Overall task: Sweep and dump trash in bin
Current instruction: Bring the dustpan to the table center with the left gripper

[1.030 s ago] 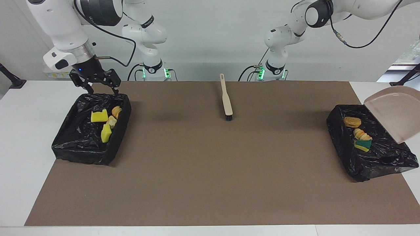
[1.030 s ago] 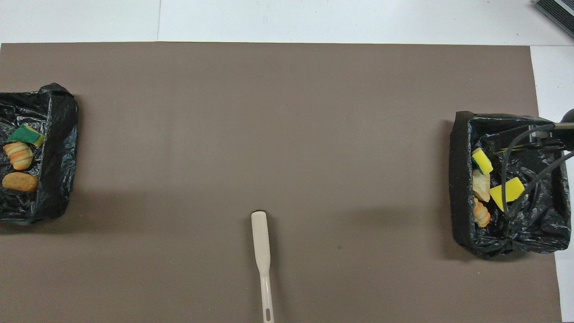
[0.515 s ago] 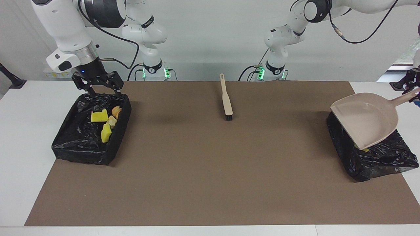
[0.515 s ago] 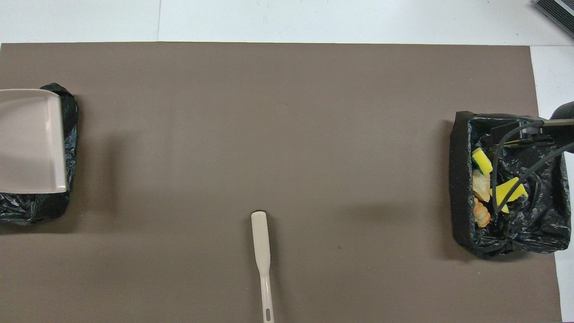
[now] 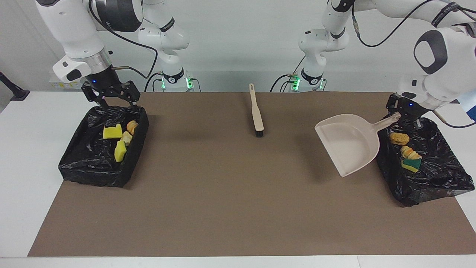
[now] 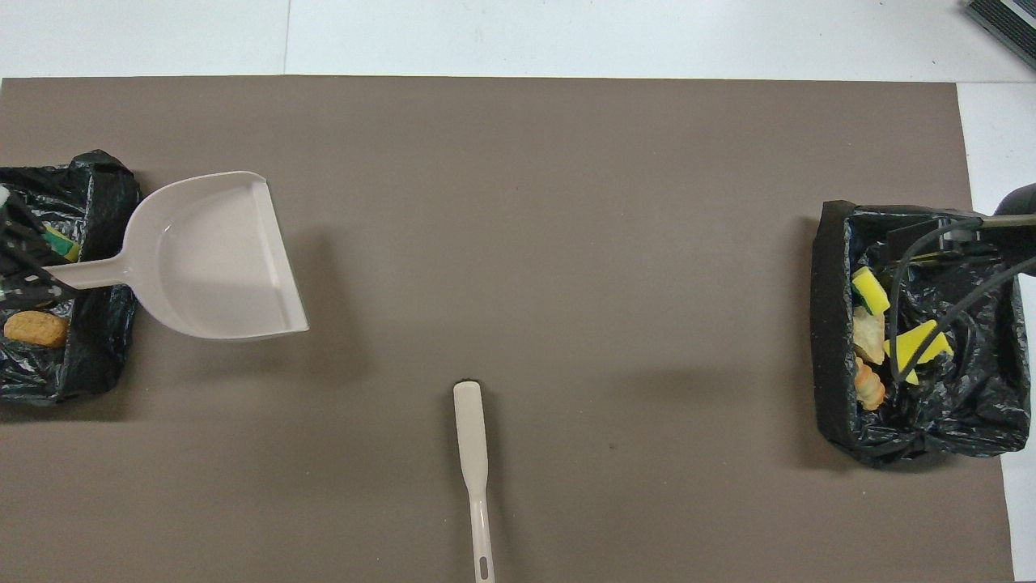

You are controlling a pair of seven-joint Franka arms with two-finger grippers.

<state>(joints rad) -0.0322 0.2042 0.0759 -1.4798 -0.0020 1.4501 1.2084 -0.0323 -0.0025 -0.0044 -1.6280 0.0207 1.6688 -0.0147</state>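
The brush (image 5: 256,113) lies on the brown mat (image 5: 230,193) midway between the two arms' bases, handle toward the robots and bristles pointing away from them. Toward the right arm's end of the table from the brush stands a black-lined bin (image 5: 102,147), and the right gripper (image 5: 111,100) hangs high over the bin's side away from the robots, its fingers spread wide and holding nothing. In this bin lie four pieces of the trash (image 5: 118,139): two yellow sponge bits and two tan bread-like pieces. Toward the left arm's end from the brush, the left gripper (image 5: 403,119) is closed on the handle of the beige dustpan (image 5: 349,143), whose pan is raised over the mat just beside a second black-lined bin (image 5: 424,175). Three more scraps lie in that bin: a golden-brown piece (image 5: 399,138), a striped bread-like piece (image 5: 409,152) and a green-topped sponge (image 5: 411,164).
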